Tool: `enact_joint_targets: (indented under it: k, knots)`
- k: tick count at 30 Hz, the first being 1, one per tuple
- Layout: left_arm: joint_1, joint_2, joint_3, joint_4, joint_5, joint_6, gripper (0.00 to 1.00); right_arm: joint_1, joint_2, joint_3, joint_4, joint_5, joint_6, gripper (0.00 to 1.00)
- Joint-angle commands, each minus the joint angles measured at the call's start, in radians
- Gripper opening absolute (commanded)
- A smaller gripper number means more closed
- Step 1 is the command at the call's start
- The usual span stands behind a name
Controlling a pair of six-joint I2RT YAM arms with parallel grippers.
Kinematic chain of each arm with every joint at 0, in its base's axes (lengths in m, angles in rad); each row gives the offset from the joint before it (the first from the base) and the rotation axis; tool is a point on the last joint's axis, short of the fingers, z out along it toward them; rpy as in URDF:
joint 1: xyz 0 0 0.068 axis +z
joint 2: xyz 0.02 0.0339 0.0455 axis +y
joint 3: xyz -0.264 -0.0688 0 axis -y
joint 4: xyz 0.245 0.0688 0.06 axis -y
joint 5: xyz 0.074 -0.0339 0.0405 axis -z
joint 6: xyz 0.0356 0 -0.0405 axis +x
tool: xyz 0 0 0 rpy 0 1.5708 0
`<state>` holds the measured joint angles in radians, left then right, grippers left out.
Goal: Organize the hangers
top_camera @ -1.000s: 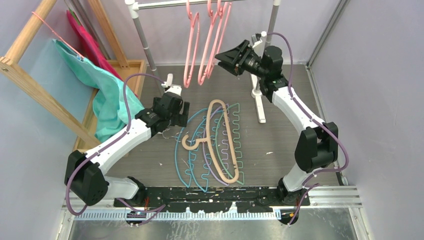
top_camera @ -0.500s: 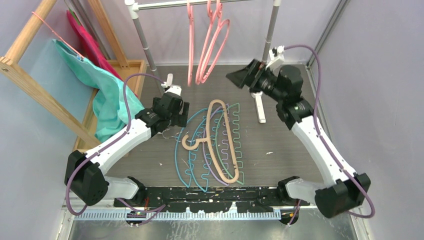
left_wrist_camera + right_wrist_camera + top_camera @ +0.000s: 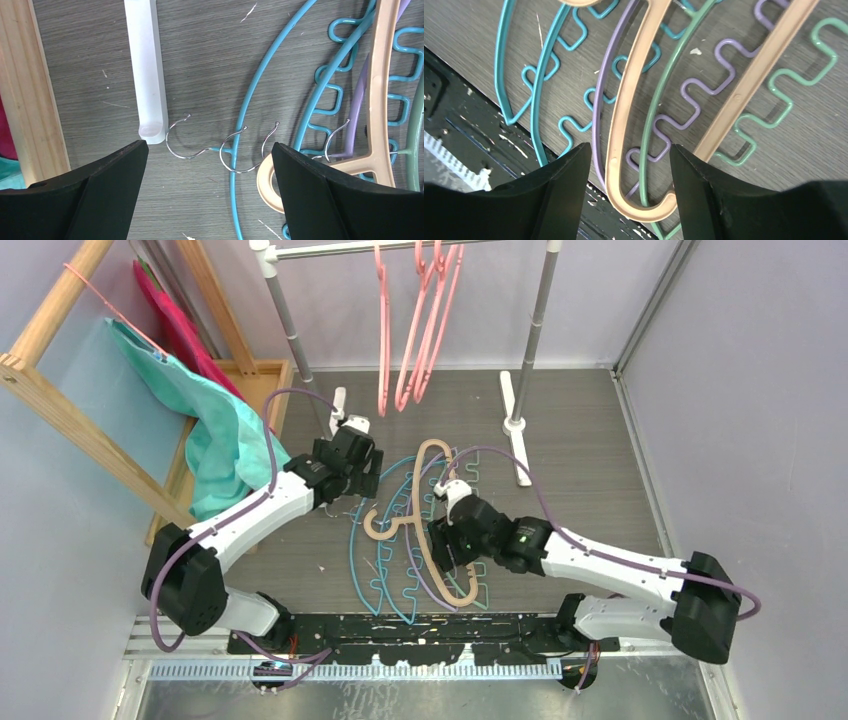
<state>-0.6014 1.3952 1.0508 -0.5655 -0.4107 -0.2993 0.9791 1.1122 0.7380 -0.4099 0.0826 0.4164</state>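
Several hangers lie in a pile on the floor: a thick beige one (image 3: 440, 515) across thin blue (image 3: 358, 560), green (image 3: 478, 540) and purple (image 3: 425, 580) zigzag ones. Three pink hangers (image 3: 415, 330) hang on the rail. My left gripper (image 3: 350, 488) is open and empty above the wire hooks (image 3: 235, 150) and the beige hook (image 3: 265, 187), fingers on either side (image 3: 210, 192). My right gripper (image 3: 445, 550) is open and empty low over the pile. Its fingers straddle the beige hanger's rounded end (image 3: 621, 115), with purple (image 3: 696, 100) and green (image 3: 664, 95) strands between them (image 3: 629, 195).
The white-and-steel garment rail (image 3: 285, 330) stands at the back, its feet on the floor (image 3: 515, 440), one foot beside the hooks (image 3: 147, 65). A wooden frame rack (image 3: 60, 410) with a teal cloth (image 3: 210, 430) fills the left. The black base strip (image 3: 454, 125) borders the pile.
My right arm has swung down from the rail to just above the pile on the floor. The pink hangers swing a little. My left gripper has barely moved.
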Motion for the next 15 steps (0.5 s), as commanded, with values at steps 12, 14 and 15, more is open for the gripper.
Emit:
enact_joint_targets:
  k: [12,14,15]
  knots:
    - [0.013,-0.032,0.014,-0.033,-0.009,-0.053,0.98,0.122,0.215,0.001,0.175,0.058,0.016,0.62]
    - [0.014,-0.043,0.006,-0.032,-0.008,-0.054,0.98,0.121,0.239,-0.002,0.189,0.048,0.019,0.60]
    - [0.015,-0.045,0.003,-0.032,-0.009,-0.053,0.98,0.121,0.248,-0.003,0.193,0.041,0.019,0.58]
